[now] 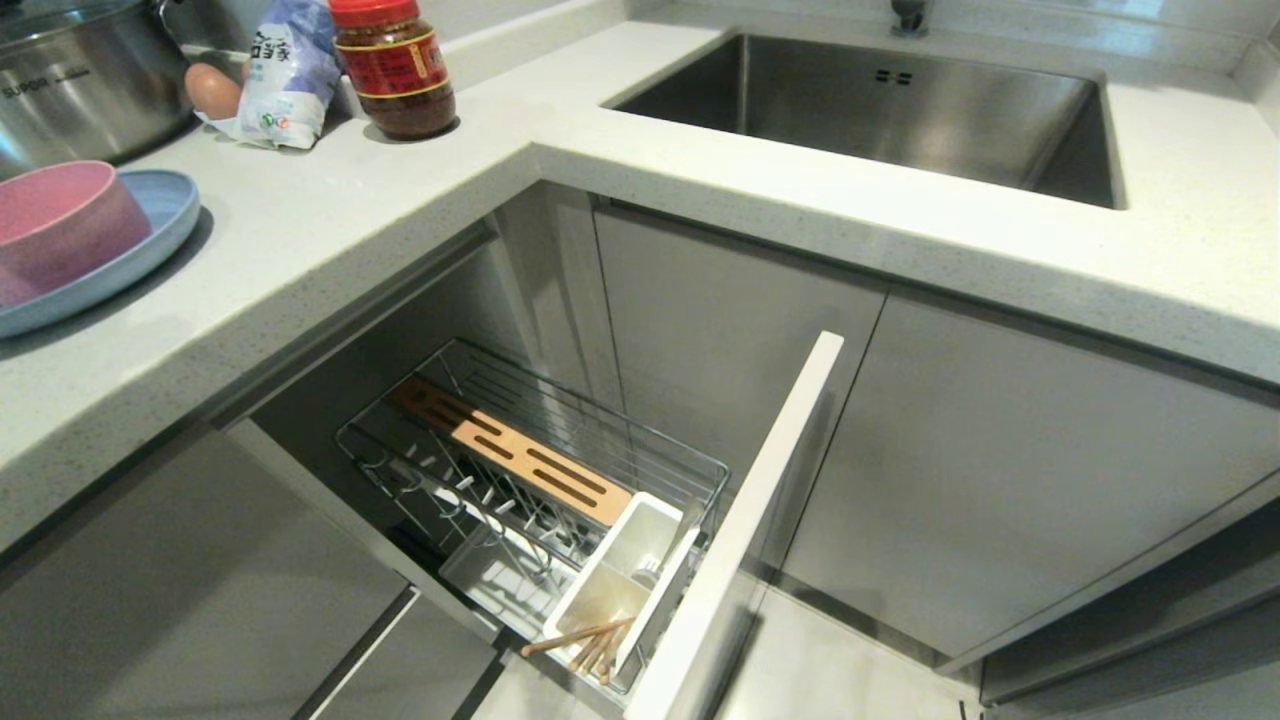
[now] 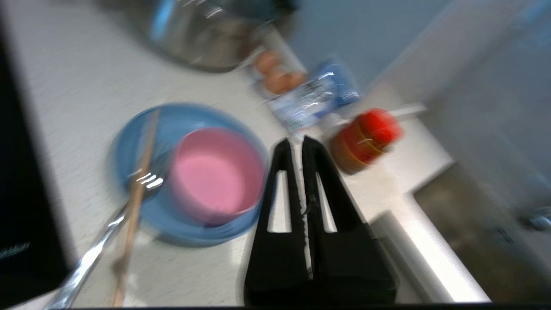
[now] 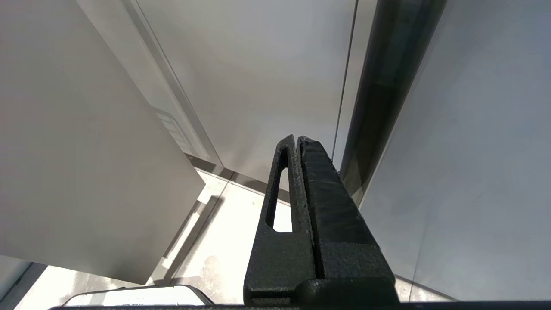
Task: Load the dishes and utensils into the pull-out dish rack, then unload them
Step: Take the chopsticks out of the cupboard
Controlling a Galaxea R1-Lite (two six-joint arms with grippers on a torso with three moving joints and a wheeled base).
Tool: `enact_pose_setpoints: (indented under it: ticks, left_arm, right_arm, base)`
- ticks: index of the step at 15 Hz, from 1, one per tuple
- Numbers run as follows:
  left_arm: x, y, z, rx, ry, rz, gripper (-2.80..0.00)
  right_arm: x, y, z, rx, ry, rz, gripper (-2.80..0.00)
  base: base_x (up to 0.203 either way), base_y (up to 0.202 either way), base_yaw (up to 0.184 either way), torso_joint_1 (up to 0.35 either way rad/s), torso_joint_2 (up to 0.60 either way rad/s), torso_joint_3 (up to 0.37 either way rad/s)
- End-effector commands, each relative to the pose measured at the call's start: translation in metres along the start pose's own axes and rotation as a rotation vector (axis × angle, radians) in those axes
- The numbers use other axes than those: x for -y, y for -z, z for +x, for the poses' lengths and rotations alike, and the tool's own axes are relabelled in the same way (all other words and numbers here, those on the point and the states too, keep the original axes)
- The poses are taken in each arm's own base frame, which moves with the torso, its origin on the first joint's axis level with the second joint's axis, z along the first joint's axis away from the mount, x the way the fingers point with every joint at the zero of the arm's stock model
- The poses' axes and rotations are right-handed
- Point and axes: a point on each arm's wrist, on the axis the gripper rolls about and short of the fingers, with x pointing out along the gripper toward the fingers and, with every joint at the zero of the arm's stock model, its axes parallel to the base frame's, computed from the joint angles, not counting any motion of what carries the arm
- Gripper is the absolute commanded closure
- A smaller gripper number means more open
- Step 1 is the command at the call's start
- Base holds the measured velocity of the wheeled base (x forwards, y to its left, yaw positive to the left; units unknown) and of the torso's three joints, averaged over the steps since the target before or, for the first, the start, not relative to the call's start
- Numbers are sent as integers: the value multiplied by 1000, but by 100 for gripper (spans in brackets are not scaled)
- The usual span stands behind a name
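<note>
The pink bowl (image 1: pixel 55 225) stands on the light blue plate (image 1: pixel 160 225) at the left of the countertop. In the left wrist view the bowl (image 2: pixel 213 172) sits on the plate (image 2: pixel 129 142), with a silver fork (image 2: pixel 107 230) and a wooden chopstick (image 2: pixel 140 189) lying across the plate's rim. My left gripper (image 2: pixel 294 141) hovers shut and empty above the counter, between the plate and a red-lidded jar (image 2: pixel 366 137). The pull-out dish rack (image 1: pixel 700 465) stands open below the counter. Wooden chopsticks (image 1: pixel 585 640) lie at the near end of its white cup (image 1: pixel 640 540). My right gripper (image 3: pixel 297 138) is parked, shut and empty, low by the cabinet fronts.
A steel pot (image 1: pixel 80 80), an egg (image 1: pixel 212 90), a plastic bag (image 1: pixel 290 75) and the jar (image 1: pixel 395 65) crowd the counter's back left. The sink (image 1: pixel 880 110) is at the back right. The rack's white front panel (image 1: pixel 760 510) juts out toward me.
</note>
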Motion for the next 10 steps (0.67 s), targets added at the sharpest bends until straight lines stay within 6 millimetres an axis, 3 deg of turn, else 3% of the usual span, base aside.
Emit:
enact_pose_setpoints:
  ticks: [1, 4, 7, 10]
  left_arm:
    - [14, -17, -7, -3, 165, -82, 0]
    - [26, -8, 7, -143, 275, -188, 0]
    - [36, 25, 23, -391, 284, -202, 0]
    - [48, 63, 34, -591, 299, -110, 0]
  right_arm:
    - [0, 0, 0, 5, -1, 1, 0]
    - [0, 0, 0, 5, 0, 1, 0]
    - [0, 0, 0, 5, -2, 1, 0]
    - [0, 0, 0, 5, 0, 1, 0]
  base:
    - [0, 0, 0, 0, 0, 0]
    - [0, 0, 0, 0, 0, 0]
    - [0, 0, 0, 0, 0, 0]
    - [0, 0, 0, 0, 0, 0]
